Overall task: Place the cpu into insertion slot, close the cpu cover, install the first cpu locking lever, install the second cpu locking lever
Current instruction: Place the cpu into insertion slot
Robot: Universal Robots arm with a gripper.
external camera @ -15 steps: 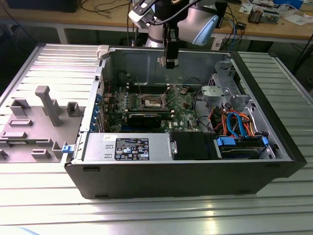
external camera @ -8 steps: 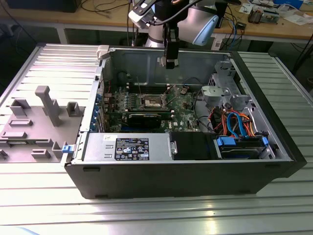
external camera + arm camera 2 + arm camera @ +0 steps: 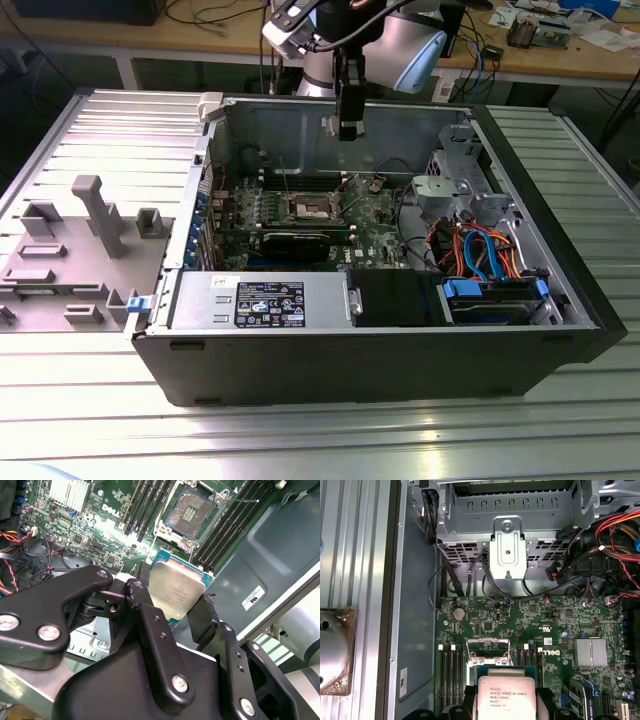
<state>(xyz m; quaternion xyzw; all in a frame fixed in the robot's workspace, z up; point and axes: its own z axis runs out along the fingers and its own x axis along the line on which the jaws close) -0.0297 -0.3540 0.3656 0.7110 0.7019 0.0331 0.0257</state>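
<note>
My gripper (image 3: 347,128) hangs above the open computer case, over the motherboard's far side. It is shut on the cpu (image 3: 175,592), a flat square chip with a dull silver top and green edge, pinched between two black fingers (image 3: 145,605). In the first wrist view the cpu (image 3: 506,700) partly covers the insertion slot (image 3: 487,656). The insertion slot (image 3: 192,510) lies bare, its dark centre showing inside the grey metal rim, some way from the chip. In the exterior view the insertion slot (image 3: 312,208) sits mid-board with thin locking levers standing up beside it. The cpu cover (image 3: 488,645) looks swung up.
Black memory slots (image 3: 150,505) flank the socket on both sides. A finned silver heat sink (image 3: 590,652), a coin battery (image 3: 458,613), a metal drive cage (image 3: 507,555) and orange and red cables (image 3: 480,250) crowd the case. A grey fixture tray (image 3: 70,240) lies at the exterior view's left.
</note>
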